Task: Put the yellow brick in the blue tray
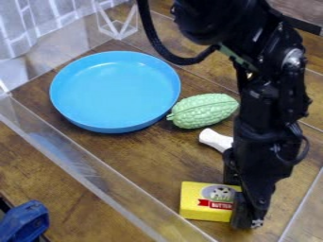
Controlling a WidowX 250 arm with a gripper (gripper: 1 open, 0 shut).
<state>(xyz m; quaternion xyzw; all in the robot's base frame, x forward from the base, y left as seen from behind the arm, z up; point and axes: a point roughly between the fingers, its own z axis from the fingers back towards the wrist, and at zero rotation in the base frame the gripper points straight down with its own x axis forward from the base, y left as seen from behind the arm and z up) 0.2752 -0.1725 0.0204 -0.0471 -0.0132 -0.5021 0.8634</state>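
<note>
Table: brown wood grain (pixel 108 180), we see it.
Blue tray (pixel 115 92): flat on wood, upper left.
Yellow brick (pixel 209 201): on wood, near edge.
Green gourd (pixel 203 111): on wood, right beside tray.

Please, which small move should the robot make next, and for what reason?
Probably the gripper should finish closing on the yellow brick before any lift. It is down at the brick's right end in the picture, while the brick lies on the table, outside the blue tray. A firm hold seems needed first.
</note>
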